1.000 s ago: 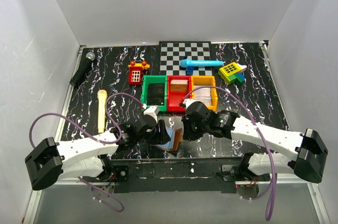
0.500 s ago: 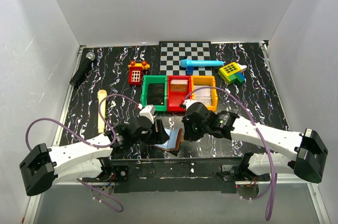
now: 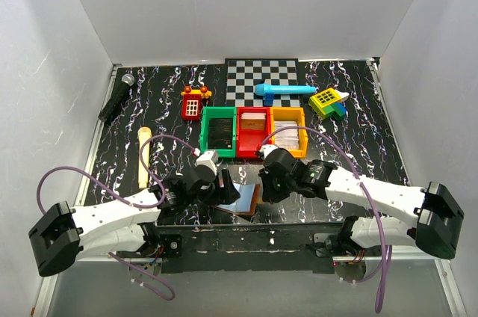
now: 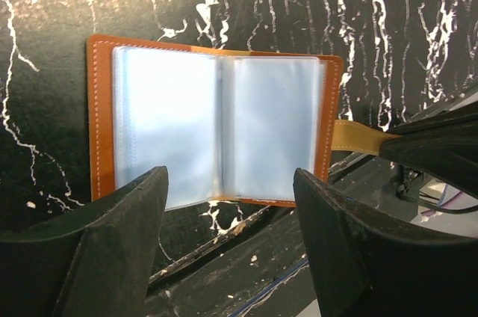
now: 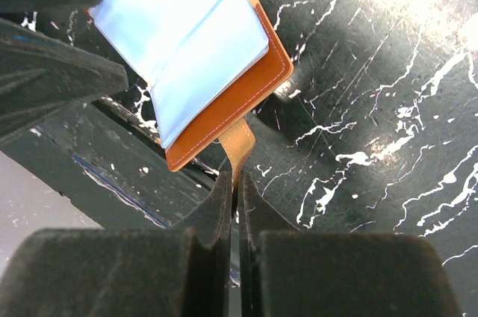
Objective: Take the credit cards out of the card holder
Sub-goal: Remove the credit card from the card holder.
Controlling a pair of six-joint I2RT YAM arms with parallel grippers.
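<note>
The card holder (image 4: 216,137) lies open like a book on the black marbled table, close to its near edge. Its cover is brown-orange and its inner sleeves are pale blue-grey. No credit cards show; the sleeves hide whatever they hold. My right gripper (image 5: 235,179) is shut on the holder's tan strap (image 5: 237,145), which sticks out from the cover's right side. My left gripper (image 4: 228,205) hangs open over the holder's near edge, with nothing between its fingers. From above, the card holder (image 3: 245,197) sits between the left gripper (image 3: 224,188) and the right gripper (image 3: 261,186).
Green (image 3: 219,131), red (image 3: 253,128) and orange (image 3: 289,130) bins stand in a row mid-table. Behind them are a checkerboard (image 3: 261,78), a red toy (image 3: 193,102), a blue toy (image 3: 282,90) and a yellow-green toy (image 3: 327,102). A microphone (image 3: 117,98) and wooden stick (image 3: 143,156) lie left.
My left gripper's jaws have spread wider and it has shifted slightly. More of the holder's pale inner panel now shows. The right gripper stays shut on the strap.
</note>
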